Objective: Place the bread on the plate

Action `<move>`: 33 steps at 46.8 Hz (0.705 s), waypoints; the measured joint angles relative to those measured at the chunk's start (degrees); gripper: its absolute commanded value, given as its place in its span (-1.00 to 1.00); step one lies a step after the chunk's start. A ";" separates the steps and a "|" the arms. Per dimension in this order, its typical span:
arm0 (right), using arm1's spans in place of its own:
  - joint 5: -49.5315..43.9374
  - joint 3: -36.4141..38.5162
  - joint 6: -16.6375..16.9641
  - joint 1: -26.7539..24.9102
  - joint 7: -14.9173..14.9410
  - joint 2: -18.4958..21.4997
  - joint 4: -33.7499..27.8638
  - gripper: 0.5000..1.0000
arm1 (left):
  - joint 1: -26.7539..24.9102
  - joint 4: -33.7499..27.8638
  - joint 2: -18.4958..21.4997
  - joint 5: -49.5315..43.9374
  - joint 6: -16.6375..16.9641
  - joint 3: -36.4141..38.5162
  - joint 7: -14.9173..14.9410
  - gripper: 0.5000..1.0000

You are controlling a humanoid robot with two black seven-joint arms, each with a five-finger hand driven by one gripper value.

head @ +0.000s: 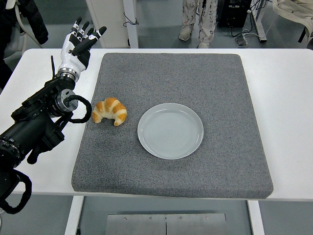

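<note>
Resting on the grey mat [195, 73], our bread [110, 111] is a croissant, curved like a crescent with both tips pointing down toward the bench's near edge. We see a golden-brown crust crossed by paler cream bands, darkest at the right tip. It lies near the mat's left edge, at about 9 o'clock from the plate [170, 130], close beside it but not touching. The plate is round, pale grey-white and bare, sitting roughly at the mat's middle.

Our left hand [78, 45] hangs over the white bench [283, 98] at about 11 o'clock from the croissant, well apart from it and just off the mat's far left corner. Its fingers [93, 35] are apart and extended, pointing up and away from us, holding nothing. The black forearm runs back to the picture's lower left. At the top we see a person's legs [198, 19] standing beyond the bench.
</note>
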 measured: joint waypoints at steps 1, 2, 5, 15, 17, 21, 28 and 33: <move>0.00 0.00 0.00 0.00 0.00 0.00 0.00 1.00 | -0.02 0.00 0.00 0.00 0.00 0.00 0.00 1.00; 0.00 0.01 0.00 0.00 0.00 0.00 0.00 1.00 | -0.06 0.00 0.00 0.00 0.00 0.01 0.00 1.00; 0.00 0.00 0.00 0.00 0.00 0.00 0.00 1.00 | -0.13 0.00 0.00 0.00 0.00 0.01 0.00 1.00; 0.00 0.03 0.00 0.00 0.00 0.00 0.00 1.00 | -0.29 0.00 0.68 0.21 0.00 0.16 0.80 1.00; 0.00 0.03 -0.01 0.00 0.00 0.00 0.00 1.00 | -0.35 0.00 1.18 0.46 0.00 0.18 0.90 1.00; 0.00 0.00 -0.02 0.00 0.00 0.00 0.00 1.00 | -0.50 0.00 2.13 0.85 0.00 0.19 1.63 1.00; 0.00 0.01 -0.02 0.00 0.00 0.00 0.00 1.00 | -0.67 -0.12 3.65 0.92 -0.35 0.19 2.57 1.00; 0.00 -0.01 -0.02 0.00 0.00 0.00 0.00 1.00 | -0.73 -0.80 4.46 1.63 -0.36 0.52 2.91 1.00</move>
